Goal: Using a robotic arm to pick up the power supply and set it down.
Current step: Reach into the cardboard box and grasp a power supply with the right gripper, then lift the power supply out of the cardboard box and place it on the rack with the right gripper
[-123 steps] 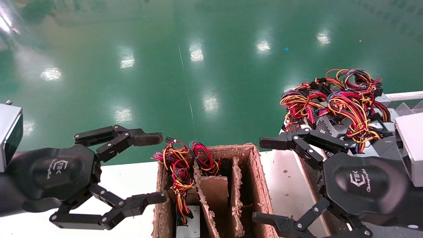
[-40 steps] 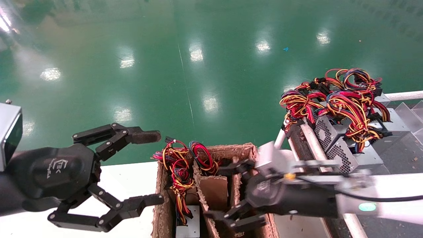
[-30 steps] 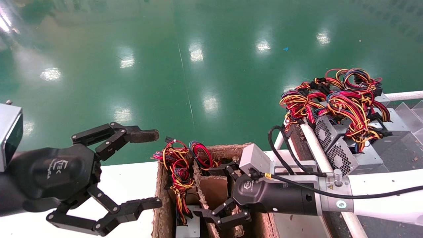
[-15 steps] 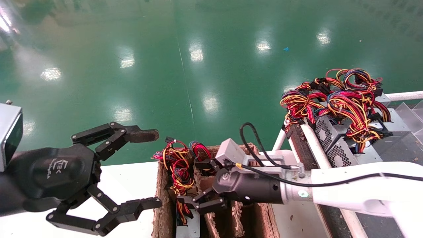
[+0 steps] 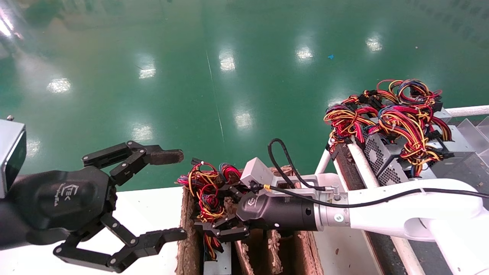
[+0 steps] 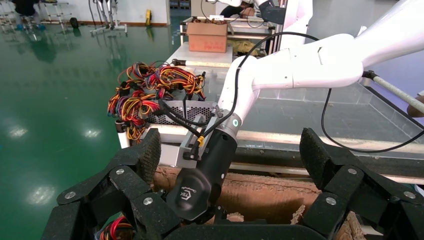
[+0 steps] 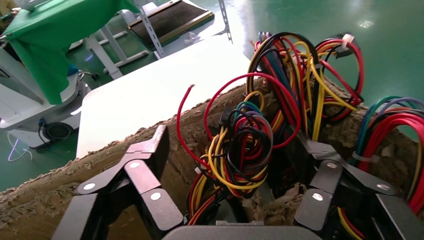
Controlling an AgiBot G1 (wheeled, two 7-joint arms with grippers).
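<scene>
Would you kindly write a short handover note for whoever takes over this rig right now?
Right tool: open, reaching into the leftmost slot of the cardboard box, fingers either side of the wire bundle; nothing gripped.
Left tool: open, parked above the white table left of the box, holding nothing.
Power supply: standing in that leftmost slot, silver body low, wires on top.
More supplies are piled on the rack to the right.
Done: the approach. Left: close on the supply, lift it out, set it down.
</scene>
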